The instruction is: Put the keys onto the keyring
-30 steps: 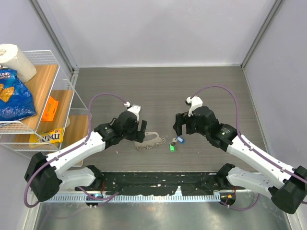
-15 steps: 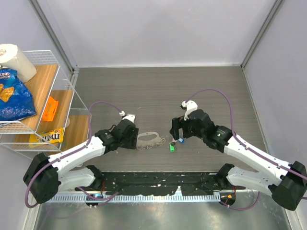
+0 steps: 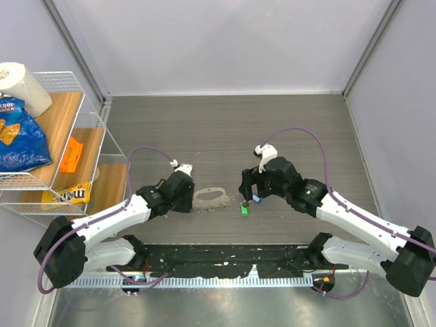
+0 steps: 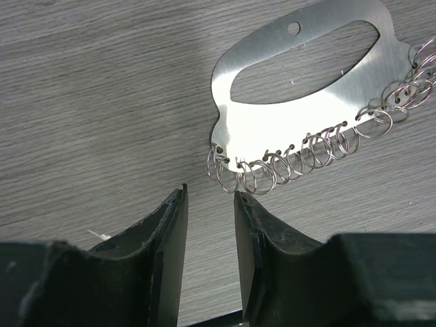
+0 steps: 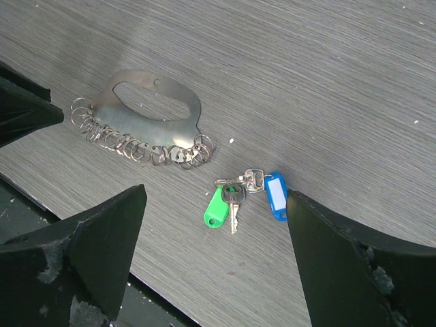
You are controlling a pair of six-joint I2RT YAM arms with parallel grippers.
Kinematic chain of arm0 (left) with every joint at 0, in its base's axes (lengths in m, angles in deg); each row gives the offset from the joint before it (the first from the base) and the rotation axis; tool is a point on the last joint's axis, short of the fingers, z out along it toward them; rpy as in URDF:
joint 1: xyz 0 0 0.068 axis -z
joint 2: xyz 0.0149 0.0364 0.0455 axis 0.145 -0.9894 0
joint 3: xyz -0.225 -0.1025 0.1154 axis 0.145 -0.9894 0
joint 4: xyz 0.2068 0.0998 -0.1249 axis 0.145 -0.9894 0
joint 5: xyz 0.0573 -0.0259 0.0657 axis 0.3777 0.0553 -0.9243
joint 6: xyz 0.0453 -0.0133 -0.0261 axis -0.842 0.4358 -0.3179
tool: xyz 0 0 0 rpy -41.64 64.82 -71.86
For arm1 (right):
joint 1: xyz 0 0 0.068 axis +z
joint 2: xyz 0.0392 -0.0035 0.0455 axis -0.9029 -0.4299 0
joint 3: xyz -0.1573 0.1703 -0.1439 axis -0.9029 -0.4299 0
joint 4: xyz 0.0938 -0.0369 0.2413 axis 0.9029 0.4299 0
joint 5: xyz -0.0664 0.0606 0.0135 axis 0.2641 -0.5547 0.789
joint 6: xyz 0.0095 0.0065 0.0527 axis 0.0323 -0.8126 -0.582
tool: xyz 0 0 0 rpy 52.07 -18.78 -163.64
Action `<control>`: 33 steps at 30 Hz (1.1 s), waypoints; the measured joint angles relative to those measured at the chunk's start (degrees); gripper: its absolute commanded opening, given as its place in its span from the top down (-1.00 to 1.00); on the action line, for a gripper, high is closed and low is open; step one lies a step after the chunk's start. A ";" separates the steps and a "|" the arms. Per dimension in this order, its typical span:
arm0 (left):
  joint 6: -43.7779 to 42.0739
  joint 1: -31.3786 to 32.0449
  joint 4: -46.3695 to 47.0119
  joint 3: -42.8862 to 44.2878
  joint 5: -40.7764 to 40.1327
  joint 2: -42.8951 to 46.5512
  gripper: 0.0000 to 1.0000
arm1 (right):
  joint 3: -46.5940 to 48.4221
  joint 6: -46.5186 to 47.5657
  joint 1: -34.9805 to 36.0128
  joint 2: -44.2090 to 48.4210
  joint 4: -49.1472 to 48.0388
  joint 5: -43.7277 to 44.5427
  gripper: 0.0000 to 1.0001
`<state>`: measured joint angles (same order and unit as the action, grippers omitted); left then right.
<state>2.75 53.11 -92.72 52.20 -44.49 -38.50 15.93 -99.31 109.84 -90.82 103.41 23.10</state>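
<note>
The keyring (image 3: 211,197) is a flat silver plate with a handle cut-out (image 4: 300,116) (image 5: 153,126). Several small wire rings (image 4: 272,170) hang along its near edge. It lies flat on the table. The keys (image 3: 246,206) lie just right of it: silver keys (image 5: 233,201) joined to a green tag (image 5: 216,210) and a blue tag (image 5: 276,196). My left gripper (image 3: 185,200) (image 4: 210,194) is low at the plate's left end, its jaws a narrow gap apart with nothing between them, tips just short of the rings. My right gripper (image 3: 251,188) (image 5: 214,194) hangs wide open over the keys.
A wire shelf (image 3: 82,122) stands at the left edge with a blue chip bag (image 3: 20,133), a paper roll (image 3: 24,85), an orange packet (image 3: 70,155) and a yellow candy bag (image 3: 68,194). A black strip (image 3: 225,257) runs along the table's near edge.
My left gripper has come down toward the plate's left end and its jaws have narrowed a lot. My right gripper has shifted slightly left and lower over the keys, still wide.
</note>
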 measured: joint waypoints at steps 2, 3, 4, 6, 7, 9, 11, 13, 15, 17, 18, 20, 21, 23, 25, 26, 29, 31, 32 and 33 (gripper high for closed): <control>-0.02 0.00 0.42 0.00 0.00 -0.55 0.25 | 0.00 -0.02 0.13 0.00 -0.02 -0.04 -0.79; -0.02 -0.02 0.48 0.00 0.00 -0.76 0.26 | 0.00 -0.07 0.22 0.00 -0.04 -0.04 -0.80; 0.00 -0.02 0.48 0.00 0.00 -1.03 0.26 | -0.02 -0.11 0.31 0.00 -0.04 -0.04 -0.79; -0.02 -0.02 0.50 0.00 0.00 -1.51 0.27 | -0.02 -0.24 0.46 -0.02 -0.04 -0.07 -0.79; -0.02 -0.07 0.55 0.00 0.00 -1.68 0.28 | -0.02 -0.31 0.52 -0.02 -0.02 -0.04 -0.79; -0.04 -0.24 1.03 -0.17 0.00 -1.95 0.30 | -0.02 -0.46 0.61 -0.02 -0.04 -0.04 -0.79; -0.09 -0.35 1.46 -0.42 0.00 -2.08 0.31 | -0.02 -0.61 0.74 -0.02 -0.04 -0.04 -0.79; -0.15 -0.55 1.79 -0.52 0.02 -2.29 0.33 | -0.02 -0.74 0.90 -0.02 -0.04 -0.04 -0.79; -0.20 -0.72 1.99 -0.52 0.02 -2.56 0.35 | -0.02 -0.81 1.03 -0.02 -0.04 -0.04 -0.78; -0.22 -0.96 2.43 -0.52 0.02 -3.06 0.36 | -0.02 -0.83 1.11 -0.02 -0.04 -0.04 -0.79; -0.26 -1.03 2.60 -0.52 0.02 -3.34 0.36 | -0.02 -0.85 1.16 -0.02 -0.07 -0.04 -0.79; -0.39 -1.05 2.91 -0.52 0.02 -3.89 0.39 | -0.04 -0.85 1.20 -0.02 -0.07 -0.04 -0.78; -0.39 -1.07 3.04 -0.52 0.02 -4.13 0.40 | -0.04 -0.87 1.22 -0.02 -0.07 -0.04 -0.78; -0.44 -1.16 3.26 -0.52 0.07 -4.68 0.42 | -0.09 -1.01 1.27 -0.02 -0.15 -0.04 -0.78; -0.46 -1.36 3.52 -0.52 0.17 -5.14 0.43 | -0.20 -1.05 1.42 -0.02 -0.39 -0.02 -0.78; -0.46 -1.38 3.61 -0.52 0.22 -5.27 0.45 | -0.26 -1.07 1.49 -0.02 -0.50 -0.04 -0.78; -0.52 -1.42 4.17 -0.52 0.50 -5.77 0.53 | -0.72 -1.11 1.64 -0.02 -0.81 -0.04 -0.77; -0.61 -1.42 4.46 -0.52 0.68 -6.05 0.61 | -0.85 -1.22 1.73 -0.11 -0.83 -0.04 -0.77; -0.63 -1.49 4.63 -0.52 0.90 -6.21 0.66 | -0.90 -1.22 1.79 -0.22 -0.85 -0.04 -0.76; -0.63 -1.53 4.85 -0.52 1.05 -6.36 0.73 | -0.92 -1.25 1.86 -0.28 -0.87 -0.04 -0.76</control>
<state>2.12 51.58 -87.87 51.68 -43.44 -44.86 15.01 -100.56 111.69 -91.10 102.54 23.06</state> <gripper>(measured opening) 0.207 0.887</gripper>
